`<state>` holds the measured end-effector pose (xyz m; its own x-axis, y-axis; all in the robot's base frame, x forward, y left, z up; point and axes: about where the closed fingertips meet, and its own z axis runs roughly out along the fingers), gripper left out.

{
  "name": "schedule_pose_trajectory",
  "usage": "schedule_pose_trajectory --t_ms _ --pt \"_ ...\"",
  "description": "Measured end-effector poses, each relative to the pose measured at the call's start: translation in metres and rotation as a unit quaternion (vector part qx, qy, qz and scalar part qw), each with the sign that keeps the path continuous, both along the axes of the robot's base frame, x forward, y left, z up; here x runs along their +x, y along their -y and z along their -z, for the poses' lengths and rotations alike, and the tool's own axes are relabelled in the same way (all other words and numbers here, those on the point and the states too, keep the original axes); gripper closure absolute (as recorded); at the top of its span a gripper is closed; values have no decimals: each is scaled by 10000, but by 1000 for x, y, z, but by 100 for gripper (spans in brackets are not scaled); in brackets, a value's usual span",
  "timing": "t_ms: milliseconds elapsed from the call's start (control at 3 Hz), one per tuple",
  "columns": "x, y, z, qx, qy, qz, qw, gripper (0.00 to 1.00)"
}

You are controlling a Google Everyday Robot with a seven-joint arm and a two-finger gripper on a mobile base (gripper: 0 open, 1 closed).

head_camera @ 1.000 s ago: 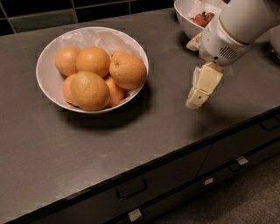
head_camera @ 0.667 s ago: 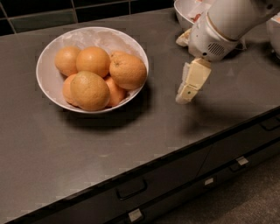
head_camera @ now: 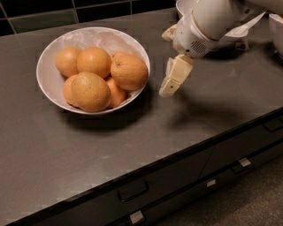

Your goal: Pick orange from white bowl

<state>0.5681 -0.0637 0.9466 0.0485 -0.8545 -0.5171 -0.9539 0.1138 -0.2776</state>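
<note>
The white bowl (head_camera: 48, 70) stands at the back left of the dark counter and holds several oranges. The orange (head_camera: 130, 73), large, deep orange and with a dark stem dimple, lies at the bowl's right side against the rim. A paler, yellowish orange (head_camera: 90, 91) lies at the front. My gripper (head_camera: 171, 81) hangs from the white arm (head_camera: 205, 22) just right of the bowl. It is well above the counter, close to the orange but apart from it, and holds nothing.
A second white bowl (head_camera: 185, 6) stands at the back right, mostly hidden behind my arm. Another white dish edge (head_camera: 277, 26) shows at the far right. The counter's front edge (head_camera: 177, 154) runs diagonally, with drawers and handles (head_camera: 132, 190) below.
My gripper has moved left across the counter towards the white bowl and now hangs beside its right rim. The oranges and the bowl have not moved.
</note>
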Motion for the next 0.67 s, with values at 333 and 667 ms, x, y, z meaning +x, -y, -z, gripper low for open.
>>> schedule_pose_trajectory --t_ms 333,667 --pt "7 -16 1 280 90 -98 9995 3" --pt "1 -37 -8 642 229 -427 9968 0"
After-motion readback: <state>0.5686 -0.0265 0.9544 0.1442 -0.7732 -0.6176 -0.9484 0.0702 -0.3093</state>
